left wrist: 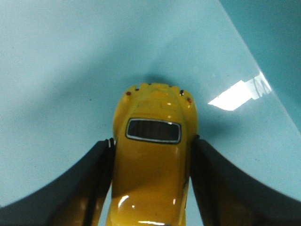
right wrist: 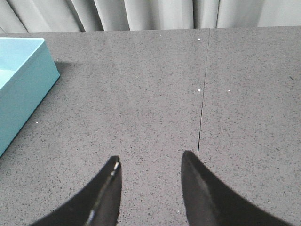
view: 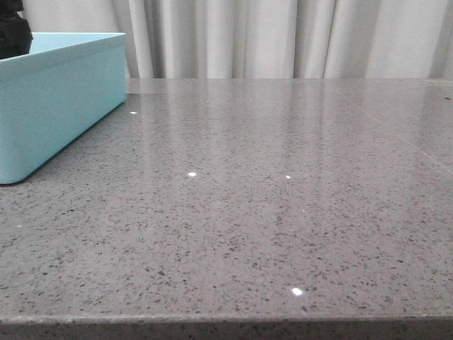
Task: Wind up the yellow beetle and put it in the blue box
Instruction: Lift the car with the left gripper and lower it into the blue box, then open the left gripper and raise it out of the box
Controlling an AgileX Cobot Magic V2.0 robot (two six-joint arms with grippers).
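The yellow beetle (left wrist: pixel 153 160) sits between the two black fingers of my left gripper (left wrist: pixel 153 143), which is shut on its sides. It hangs just over the pale floor of the blue box (left wrist: pixel 70 70), nose toward the box's wall. The blue box (view: pixel 56 99) stands at the far left of the table in the front view and also shows in the right wrist view (right wrist: pixel 19 80). A dark part of the left arm (view: pixel 14 28) shows above the box. My right gripper (right wrist: pixel 149 162) is open and empty above bare table.
The grey speckled table (view: pixel 269 212) runs to a pale curtain (view: pixel 283 35) at the back. A thin seam (right wrist: pixel 203 94) crosses the tabletop ahead of the right gripper. A bright light reflection (left wrist: pixel 235 94) lies on the box floor.
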